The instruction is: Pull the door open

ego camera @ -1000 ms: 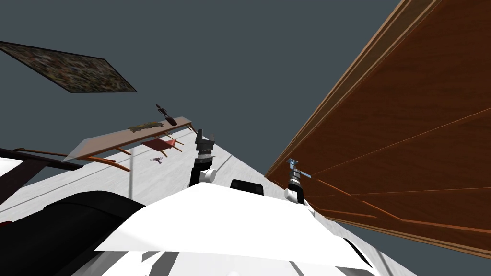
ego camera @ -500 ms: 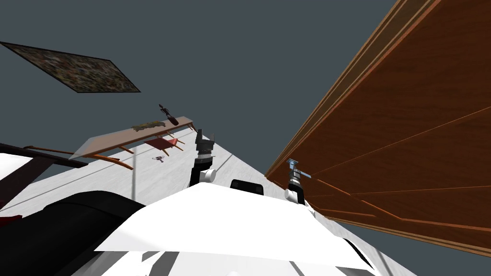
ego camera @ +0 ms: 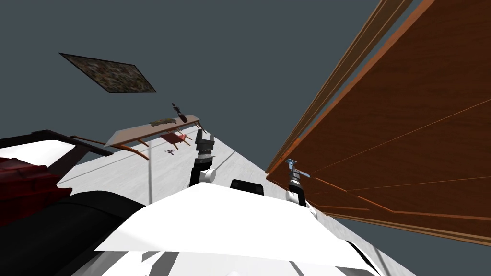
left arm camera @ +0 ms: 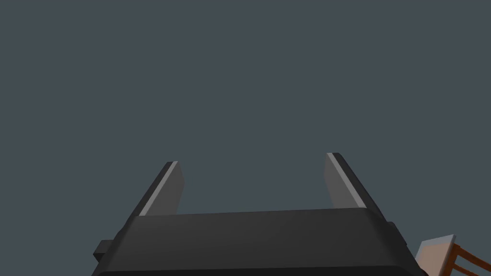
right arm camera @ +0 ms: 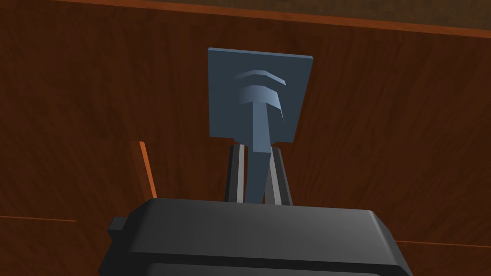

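A brown panelled wooden door fills the right of the head view, swung a little out of its frame. Its blue-grey lever handle juts from a square plate on the door. My right gripper is shut on the door handle, one thin finger pressing each side of the lever; in the head view that gripper meets the handle at the door's edge. My left gripper is raised in front of my chest, open and empty.
A long wooden table with a dark bottle and a red chair stands against the grey wall ahead left. A dark red and white piece of furniture lies close on my left. A picture hangs on the wall.
The whole head picture has swung: table, picture and furniture slid rightward, and a gap has opened between door and frame as I moved. My right gripper stays shut on the handle.
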You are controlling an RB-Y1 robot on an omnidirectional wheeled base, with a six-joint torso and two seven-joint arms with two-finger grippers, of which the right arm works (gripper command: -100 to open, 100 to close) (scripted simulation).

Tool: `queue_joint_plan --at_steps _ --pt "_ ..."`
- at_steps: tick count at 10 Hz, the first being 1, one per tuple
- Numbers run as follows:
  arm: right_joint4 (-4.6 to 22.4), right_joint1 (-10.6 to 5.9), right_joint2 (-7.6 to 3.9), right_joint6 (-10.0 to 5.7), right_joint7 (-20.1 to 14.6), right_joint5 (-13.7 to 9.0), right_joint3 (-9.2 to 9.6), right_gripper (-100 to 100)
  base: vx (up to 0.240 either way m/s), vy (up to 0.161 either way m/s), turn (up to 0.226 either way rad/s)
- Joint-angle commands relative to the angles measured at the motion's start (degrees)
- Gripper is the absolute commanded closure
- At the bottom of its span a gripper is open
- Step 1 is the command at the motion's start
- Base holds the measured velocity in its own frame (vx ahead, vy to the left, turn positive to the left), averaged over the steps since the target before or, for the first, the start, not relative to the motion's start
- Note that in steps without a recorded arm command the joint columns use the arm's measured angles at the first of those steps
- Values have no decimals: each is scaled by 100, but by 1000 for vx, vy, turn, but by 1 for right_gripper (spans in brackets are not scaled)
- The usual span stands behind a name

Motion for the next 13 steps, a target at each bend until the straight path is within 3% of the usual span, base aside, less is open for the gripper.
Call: queue_joint_plan --at_steps 1,3,4,13 --pt "-47 59 -67 -31 -119 61 105 100 -263 -73 131" --pt "-80 112 -147 -71 -256 136 233 100 -265 -23 122" --pt "-92 92 -110 -38 -202 118 206 100 -119 0 30" --pt "-282 493 -532 -406 -754 298 797 100 -219 -40 115"
